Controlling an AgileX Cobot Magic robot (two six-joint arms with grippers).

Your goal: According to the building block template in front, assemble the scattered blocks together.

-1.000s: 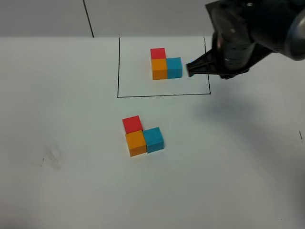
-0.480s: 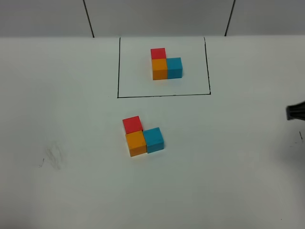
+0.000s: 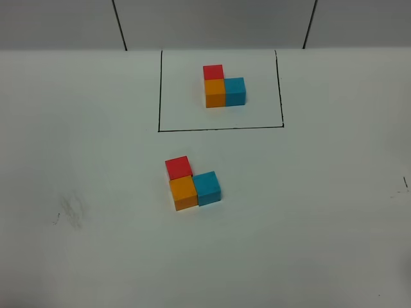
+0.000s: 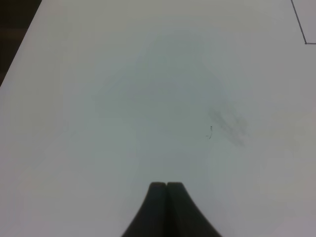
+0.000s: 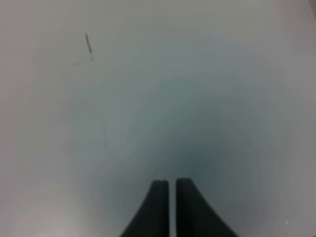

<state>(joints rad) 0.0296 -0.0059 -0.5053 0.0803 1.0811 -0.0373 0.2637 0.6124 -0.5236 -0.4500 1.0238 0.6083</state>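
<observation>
The building block template (image 3: 223,86) is an L of red, orange and blue cubes inside a thin black drawn rectangle (image 3: 221,128) at the back of the table. The scattered blocks sit together in front of it in the same L: a red cube (image 3: 178,167), an orange cube (image 3: 183,192) and a light blue cube (image 3: 207,187), touching one another. Neither gripper shows in the exterior high view. My left gripper (image 4: 166,185) is shut and empty over bare table. My right gripper (image 5: 168,183) is shut with a thin slit between the fingers, empty, over bare table.
The white table (image 3: 308,218) has a faint smudge (image 3: 69,210) at the front left, which also shows in the left wrist view (image 4: 228,121). A short dark mark (image 3: 404,183) lies at the right edge. The table's edge (image 4: 19,47) shows in the left wrist view.
My right arm, which hung beside the template a second ago, has pulled back to the right and out of the exterior high view. The cubes have not moved.
</observation>
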